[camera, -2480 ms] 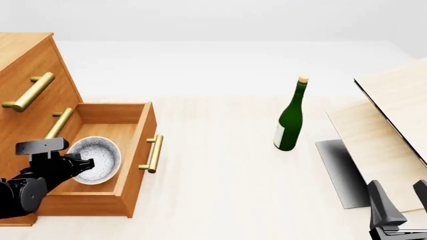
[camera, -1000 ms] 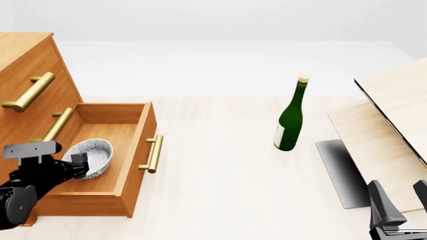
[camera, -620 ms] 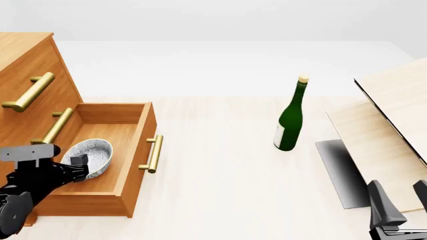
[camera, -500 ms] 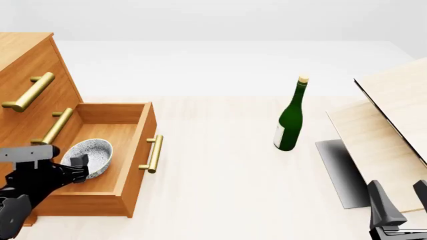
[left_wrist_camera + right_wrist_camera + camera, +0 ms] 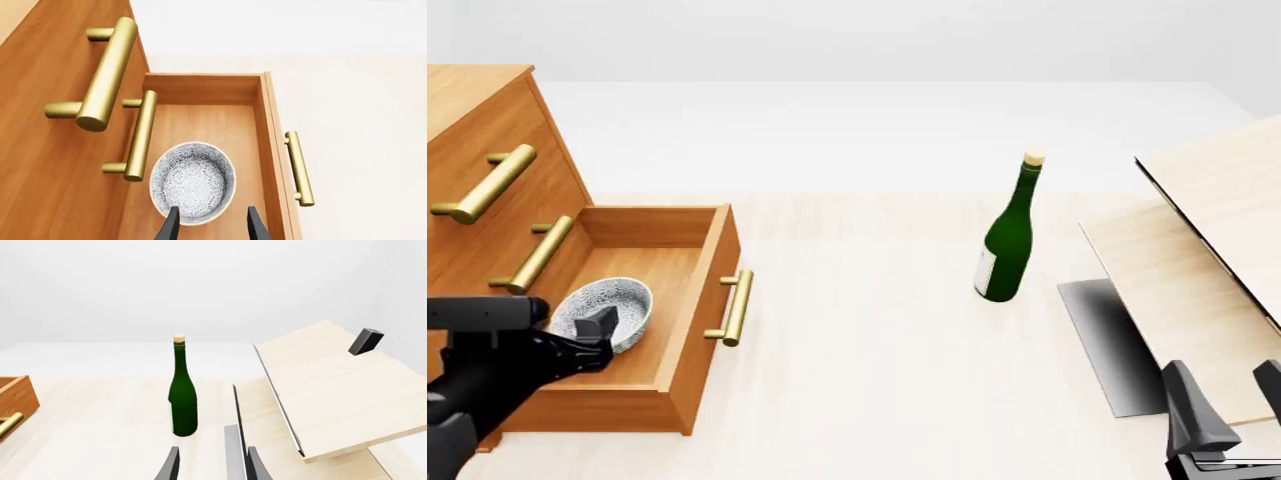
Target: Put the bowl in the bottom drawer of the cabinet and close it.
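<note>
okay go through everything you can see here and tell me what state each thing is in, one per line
Bottom drawer: pulled open.
Two upper drawers: shut.
Bowl: resting tilted in the bottom drawer, released.
Bottle: upright on the table, corked.
Left gripper: open, just in front of the bowl.
Right gripper: open, holding nothing.
Pale boards: sloped, one above the other.

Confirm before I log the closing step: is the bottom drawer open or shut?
Open. The bottom drawer is pulled out, the bowl visible inside.
</note>
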